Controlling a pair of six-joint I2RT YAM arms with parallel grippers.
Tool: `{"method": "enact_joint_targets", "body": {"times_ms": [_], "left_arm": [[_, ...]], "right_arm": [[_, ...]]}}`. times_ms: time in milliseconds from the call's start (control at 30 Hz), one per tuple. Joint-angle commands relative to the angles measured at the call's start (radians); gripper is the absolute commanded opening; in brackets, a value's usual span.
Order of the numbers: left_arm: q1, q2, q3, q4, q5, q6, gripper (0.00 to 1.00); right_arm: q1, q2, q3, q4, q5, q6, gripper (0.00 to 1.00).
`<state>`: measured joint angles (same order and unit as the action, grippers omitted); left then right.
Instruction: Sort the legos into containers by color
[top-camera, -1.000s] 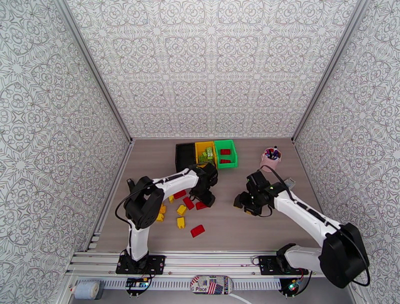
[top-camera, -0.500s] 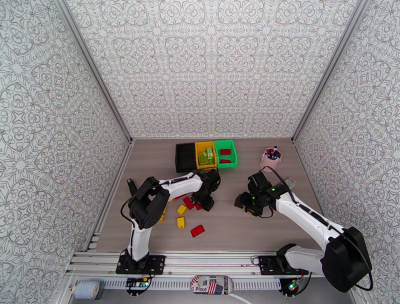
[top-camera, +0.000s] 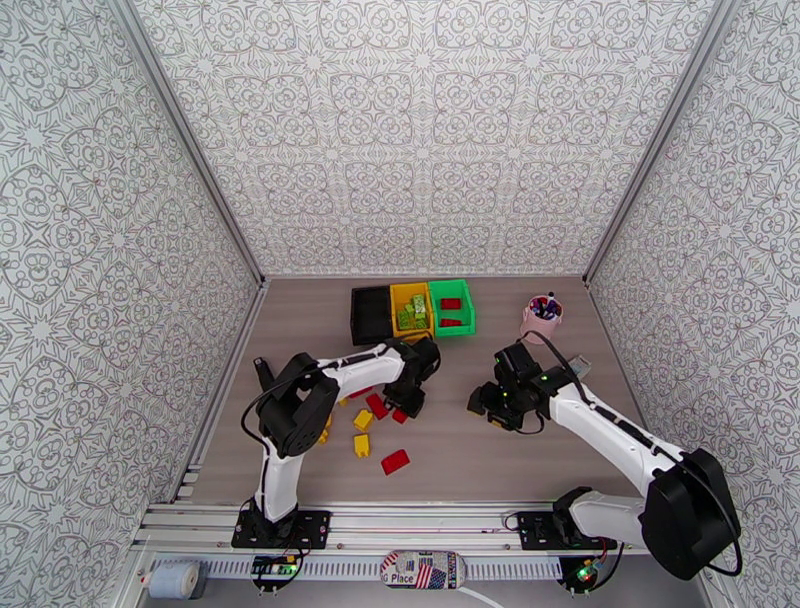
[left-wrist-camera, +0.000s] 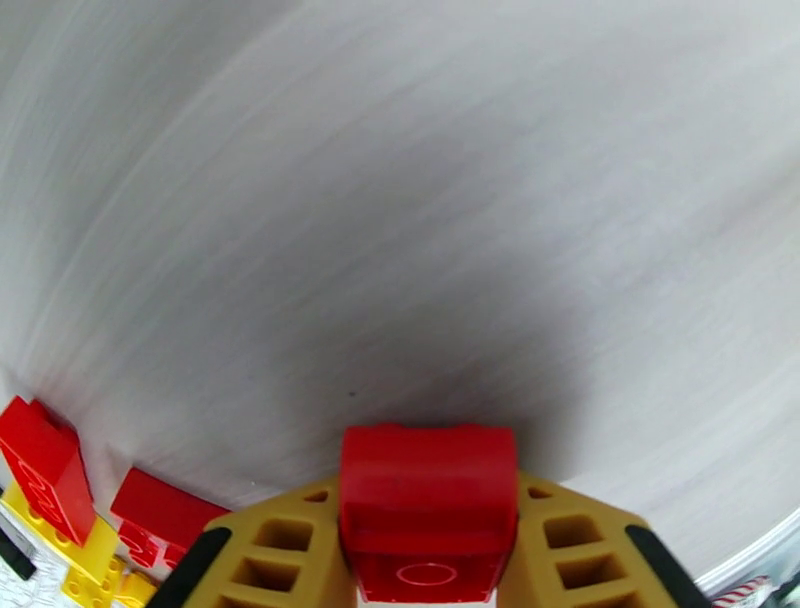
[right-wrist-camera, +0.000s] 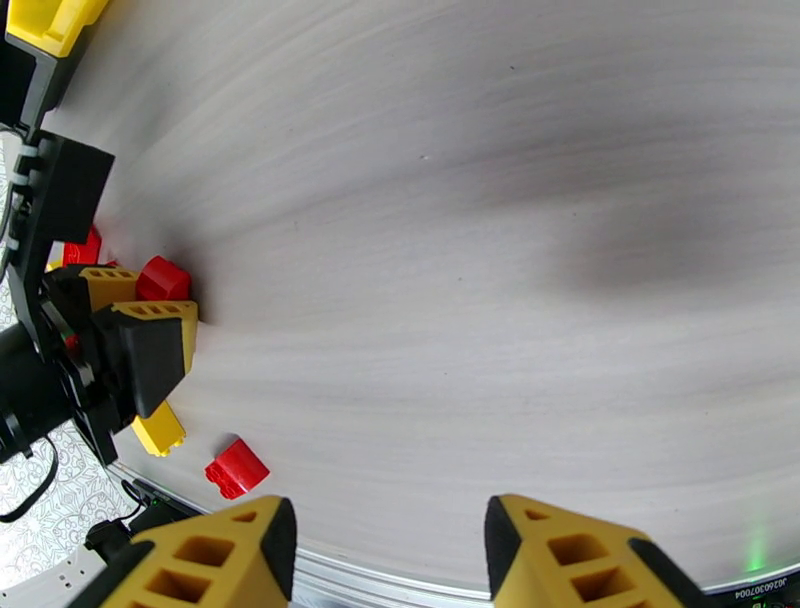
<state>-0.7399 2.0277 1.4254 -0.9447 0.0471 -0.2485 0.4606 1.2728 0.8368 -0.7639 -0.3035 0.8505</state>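
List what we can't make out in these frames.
- Top view: left gripper fingertips, hidden under its own wrist.
- Left wrist view: red brick, lower end cut off by the bottom edge.
- Top view: black bin interior, too dark.
- Top view: pink cup contents, too small.

This is a lab robot cell: patterned panels (top-camera: 420, 140) enclose the table (top-camera: 480, 460), and two arms (top-camera: 340, 372) are bolted on an aluminium rail (top-camera: 420, 515) at its near edge.
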Motion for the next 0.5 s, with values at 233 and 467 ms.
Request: {"method": "enact_joint_targets", "body": {"times_ms": [233, 467], "left_arm": [[0.184, -0.047, 0.081, 0.205, 0.348, -0.272, 0.32], [0.268, -0.008, 0.168, 0.422, 0.486, -0.527, 0.34]], "right_arm": [[0.006, 0.019, 0.012, 0.070, -0.042, 0.041, 0.54], [0.006, 0.031, 0.035, 0.079, -0.045, 0.044, 0.54]]}}
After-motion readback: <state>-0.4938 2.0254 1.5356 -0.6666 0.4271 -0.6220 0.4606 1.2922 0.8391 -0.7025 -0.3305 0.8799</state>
